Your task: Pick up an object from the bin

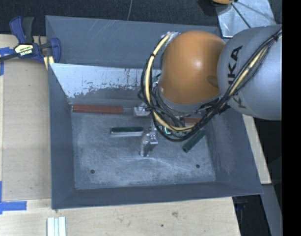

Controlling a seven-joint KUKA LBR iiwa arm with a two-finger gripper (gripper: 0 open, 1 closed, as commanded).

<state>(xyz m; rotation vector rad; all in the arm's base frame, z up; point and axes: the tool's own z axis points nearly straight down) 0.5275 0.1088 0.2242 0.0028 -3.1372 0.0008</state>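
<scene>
The arm's (pixel 253 77) orange cover (pixel 192 65) and the loops of cables (pixel 149 75) around it hide the far right part of the bin (pixel 62 146), so whatever lies on the floor under them cannot be made out. A dark bar (pixel 194 140) slants out from under the cables at the right, its upper end covered, and what kind of thing it is stays unclear. A long reddish-brown rod (pixel 96 109) lies flat along the foot of the back wall, and its right end runs into a small pale metal piece that is hard to read. The thing nearest the pincer is a slim dark green stick (pixel 125 130), pen-like, with a paler grey edge along its lower side. It lies flat and nearly level on the floor around the middle of the bin, in front of the rod and apart from it. The pincer (pixel 149 146) hangs low from under the cables, down at the floor just beside the stick's right end, slightly nearer the front wall. Whether it touches the stick cannot be told. Its metal parts blur together against the grey floor, so I cannot tell whether it is open or closed, and nothing can be seen held in it.
</scene>
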